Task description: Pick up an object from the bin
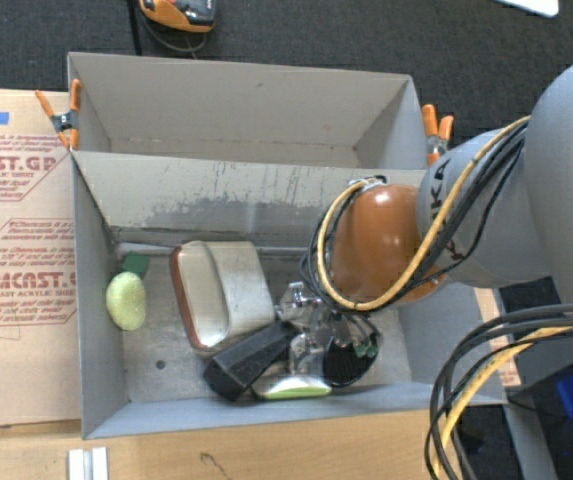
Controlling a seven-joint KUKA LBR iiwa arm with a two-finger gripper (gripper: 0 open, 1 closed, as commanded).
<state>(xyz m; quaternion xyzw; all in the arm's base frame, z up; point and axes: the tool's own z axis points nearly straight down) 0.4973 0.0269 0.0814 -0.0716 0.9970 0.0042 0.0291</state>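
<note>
My gripper (309, 340) is low in the bin's near right part, under the orange dome on the wrist. It hangs at the right end of a black oblong block (249, 360) that lies slanted on the floor. Just below it, a flat pale green and white piece (291, 389) rests against the near wall. A black rounded thing (348, 364) lies directly to the gripper's right, partly hidden by it. To the left and behind, a beige box with a brown rim (221, 290) lies tilted. I see nothing held.
A yellow-green oval thing (126, 300) lies near the left wall, with a small dark green block (135, 264) just behind it. The arm and its cables cover the bin's right side. Bare floor shows at the near left.
</note>
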